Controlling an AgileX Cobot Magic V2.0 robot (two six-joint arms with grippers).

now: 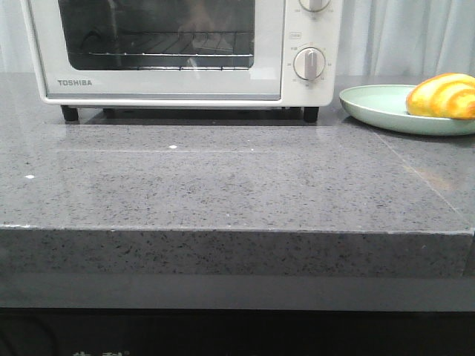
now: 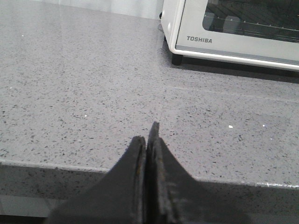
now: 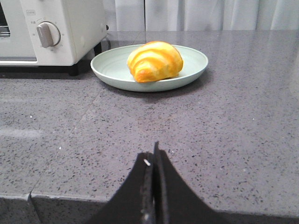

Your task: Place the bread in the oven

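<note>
The bread [image 1: 443, 96], a glossy yellow roll with orange-brown stripes, lies on a pale green plate [image 1: 371, 105] at the right of the counter; it also shows in the right wrist view [image 3: 154, 61]. The white Toshiba oven [image 1: 171, 85] stands at the back with its glass door closed, and its corner shows in the left wrist view [image 2: 224, 42]. My left gripper [image 2: 147, 140] is shut and empty over the counter's front edge. My right gripper [image 3: 153, 154] is shut and empty, well short of the plate [image 3: 191, 74]. Neither gripper shows in the front view.
The grey speckled stone counter [image 1: 223, 185] ends in a front edge below both grippers. The oven's knobs [image 1: 309, 63] face forward beside the plate. A white curtain [image 1: 408, 37] hangs behind.
</note>
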